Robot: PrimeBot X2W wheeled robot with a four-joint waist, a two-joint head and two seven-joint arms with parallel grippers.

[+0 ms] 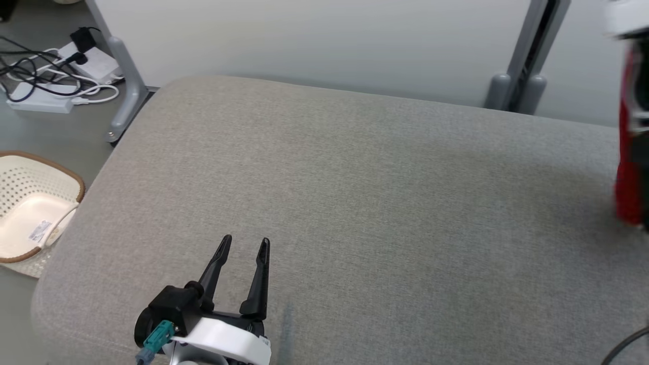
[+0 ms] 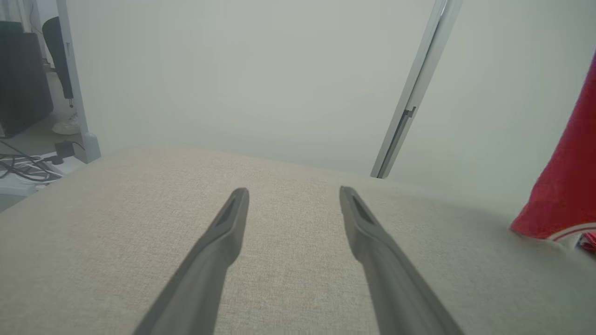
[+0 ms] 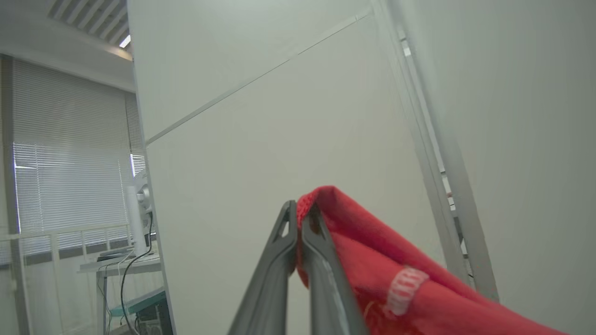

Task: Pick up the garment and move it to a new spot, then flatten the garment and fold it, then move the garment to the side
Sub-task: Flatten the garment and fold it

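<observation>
Over grey cushion (image 1: 355, 203), red garment (image 3: 372, 251) hangs pinched in right claw (image 3: 300, 211); left claw (image 1: 246, 241) spread.

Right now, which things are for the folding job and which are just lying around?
For the job: red garment, right gripper pinching it, open left gripper, grey cushion.
Just lying about: cream basket, cables on the floor.

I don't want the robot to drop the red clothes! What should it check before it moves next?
1. Right gripper shut on the red garment: ok.
2. Left gripper open, holding nothing: ok.
3. Left gripper apart from the garment: ok.
4. Room on the grey cushion to lay it flat: ok.
5. Garment hanging free of the cushion: cannot tell, its lower end is cut off.
</observation>
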